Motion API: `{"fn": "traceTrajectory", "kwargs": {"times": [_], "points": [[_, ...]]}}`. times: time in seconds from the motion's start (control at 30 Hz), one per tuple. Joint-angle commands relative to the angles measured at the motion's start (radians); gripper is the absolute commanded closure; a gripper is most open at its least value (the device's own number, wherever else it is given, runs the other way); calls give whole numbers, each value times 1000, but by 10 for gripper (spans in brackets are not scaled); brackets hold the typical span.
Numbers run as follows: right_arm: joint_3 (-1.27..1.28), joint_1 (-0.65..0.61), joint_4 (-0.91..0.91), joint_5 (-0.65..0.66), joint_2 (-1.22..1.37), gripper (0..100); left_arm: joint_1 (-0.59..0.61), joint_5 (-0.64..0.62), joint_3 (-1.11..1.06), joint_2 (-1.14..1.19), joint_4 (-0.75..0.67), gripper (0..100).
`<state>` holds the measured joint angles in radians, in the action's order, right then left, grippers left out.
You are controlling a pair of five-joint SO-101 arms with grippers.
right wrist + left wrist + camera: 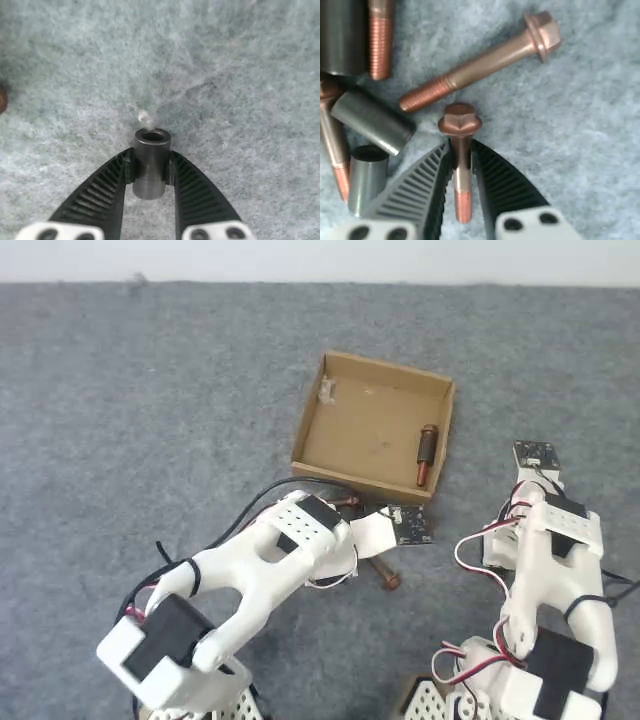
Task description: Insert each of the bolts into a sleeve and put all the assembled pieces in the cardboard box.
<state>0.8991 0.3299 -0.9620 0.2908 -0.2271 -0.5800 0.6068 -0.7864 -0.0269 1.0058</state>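
Observation:
My left gripper (460,146) is shut on the shank of a copper bolt (461,125), whose flanged head sticks out past the fingertips. A second bolt (485,62) lies on the carpet just beyond it. Two grey sleeves (372,120) (366,177) and a dark sleeve (340,35) with a bolt (380,42) beside it lie to one side. My right gripper (151,156) is shut on a dark sleeve (150,167), open end facing away. The cardboard box (318,405) holds one assembled piece (428,453).
Grey carpet covers the table (150,420). In the high view the left arm (270,560) stretches to just in front of the box, with a bolt (385,577) beside its tip. The right arm (550,540) stands to the right of the box.

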Motion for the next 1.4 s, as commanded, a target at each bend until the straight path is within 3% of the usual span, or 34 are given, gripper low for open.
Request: {"fn": "traceTrajectory", "kwargs": {"times": [0.0,0.17,0.33,0.43,0.57,0.7,0.83,0.97,1.13,1.37], "points": [[-48,-10,19,6,4,991,3,-26,12,-31,17,989],[-46,-10,19,5,4,991,3,-92,-99,-184,-23,989],[-46,-8,19,5,4,991,37,-359,-294,-491,-172,987],[-46,-8,19,5,4,991,137,-491,-326,-672,-167,985],[-46,-8,18,3,4,991,324,-568,-358,-858,-163,985],[-46,-10,18,-23,5,991,431,-621,-394,-957,-164,985],[-46,-12,18,-51,5,991,520,-686,-395,-959,-183,985],[-46,-36,19,-68,-5,991,597,-813,-449,-905,-397,987],[-46,-116,67,-245,-7,991,606,-968,-495,-784,-644,987],[-48,-128,104,-328,-28,991,614,-965,-410,-552,-715,987]]}}
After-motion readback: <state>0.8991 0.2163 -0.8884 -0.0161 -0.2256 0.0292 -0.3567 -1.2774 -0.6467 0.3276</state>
